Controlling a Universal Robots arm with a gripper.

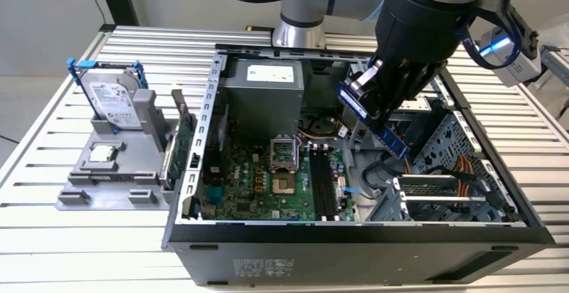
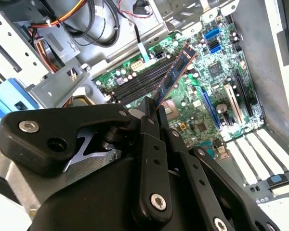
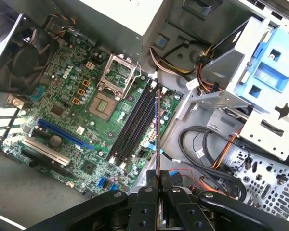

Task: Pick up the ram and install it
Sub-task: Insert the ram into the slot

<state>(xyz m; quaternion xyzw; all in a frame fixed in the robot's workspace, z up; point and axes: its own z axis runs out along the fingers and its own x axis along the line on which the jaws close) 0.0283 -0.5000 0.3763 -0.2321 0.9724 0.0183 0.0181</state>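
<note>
- Above the open case (image 1: 356, 253), gripper (image 1: 384, 100) clamped on the ram (image 1: 372, 121) — stick tilted, at 1 o'clock of the black slots (image 1: 322, 183) in the exterior view, not touching them.
- My read: level it, line it up with one slot, press evenly at both ends.
- Stickers on power supply (image 1: 262, 90) and hard drive (image 1: 114, 100) — print not legible.

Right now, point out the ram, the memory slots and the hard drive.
ram (image 2: 176, 73), second wrist view, middle of the blue stick.
memory slots (image 3: 132, 120), first wrist view, middle of one slot.
hard drive (image 1: 116, 100), exterior view, labelled face.
</note>
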